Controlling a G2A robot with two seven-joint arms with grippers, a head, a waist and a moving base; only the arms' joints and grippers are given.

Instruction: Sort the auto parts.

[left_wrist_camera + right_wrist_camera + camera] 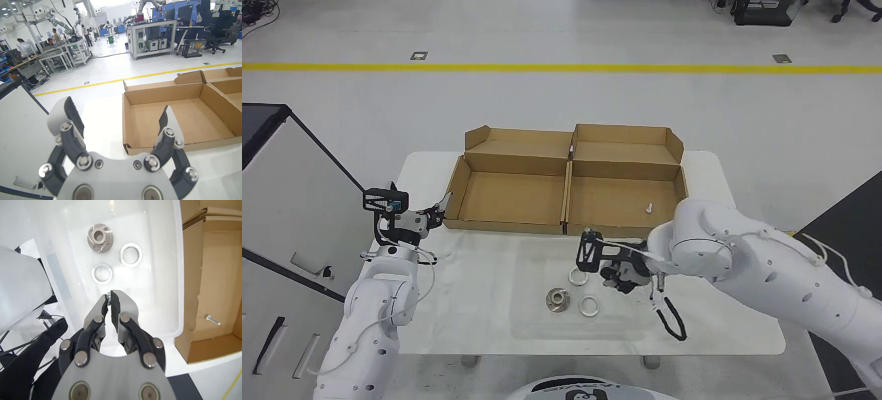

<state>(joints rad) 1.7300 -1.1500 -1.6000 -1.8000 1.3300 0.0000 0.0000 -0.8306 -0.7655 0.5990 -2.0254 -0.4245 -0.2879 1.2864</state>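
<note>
Right wrist view: right tool (109, 295) clenched on small threaded silver screw (108, 298); left tool (117, 103) released.

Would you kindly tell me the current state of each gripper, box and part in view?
left gripper: open, empty.
right gripper: shut on a screw.
left box: open, empty.
right box: open, one bolt inside.
flange: flat in the clear plastic tray.
ring nearer the boxes: flat in the clear plastic tray.
other ring: flat in the clear plastic tray.
</note>
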